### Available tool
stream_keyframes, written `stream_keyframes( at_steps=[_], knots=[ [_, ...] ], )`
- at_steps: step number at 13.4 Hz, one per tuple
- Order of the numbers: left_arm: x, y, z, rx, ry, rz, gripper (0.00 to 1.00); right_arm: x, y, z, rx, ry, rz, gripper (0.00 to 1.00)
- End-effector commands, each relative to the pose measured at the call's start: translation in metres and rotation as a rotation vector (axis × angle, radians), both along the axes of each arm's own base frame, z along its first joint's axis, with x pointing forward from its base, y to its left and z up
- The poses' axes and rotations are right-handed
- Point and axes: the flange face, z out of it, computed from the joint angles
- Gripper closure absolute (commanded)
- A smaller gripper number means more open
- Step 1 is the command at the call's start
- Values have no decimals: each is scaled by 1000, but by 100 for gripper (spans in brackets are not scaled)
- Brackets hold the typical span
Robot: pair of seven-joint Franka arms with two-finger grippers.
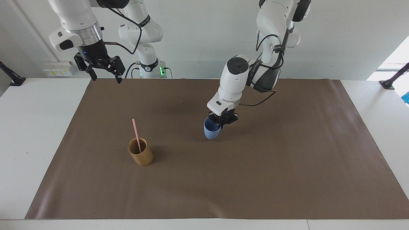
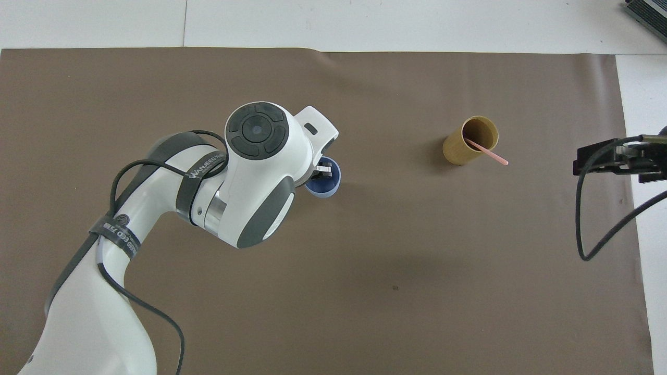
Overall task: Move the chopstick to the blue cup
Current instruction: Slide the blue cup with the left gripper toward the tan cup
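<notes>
While the right gripper [image 1: 104,73] waits with its fingers spread wide over the brown paper mat's [image 1: 255,179] edge, empty, the left gripper [image 1: 221,122] is clamped on the rim of the small light-blue handleless cup [image 1: 211,131], over the mat's middle. The thin pale pink chopstick [image 1: 136,131] leans in the tan-brown cylindrical cup [image 1: 141,153], standing on the mat toward the right arm's end.

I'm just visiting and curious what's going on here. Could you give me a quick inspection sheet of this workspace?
Surface: brown mat on a white table.
Job's things: chopstick stands in the tan cup; blue cup held mid-mat.
Clutter: nothing seen.
Grippers: left gripper shut on the blue cup's rim; right gripper open, waiting above the mat's edge.
Cables: black cable loops from the right arm.
Surroundings: white wall, wall sockets.
</notes>
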Motion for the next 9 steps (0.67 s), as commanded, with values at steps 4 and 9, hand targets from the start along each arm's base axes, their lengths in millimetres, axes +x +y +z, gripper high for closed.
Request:
stream_keyframes(
  at_steps=[4, 9],
  knots=[
    [7, -34, -22, 14, -74, 27, 100, -4, 7, 0, 14, -52, 22, 0],
    [11, -31, -15, -21, -89, 49, 0, -4, 14, 0, 14, -55, 34, 0]
  ],
)
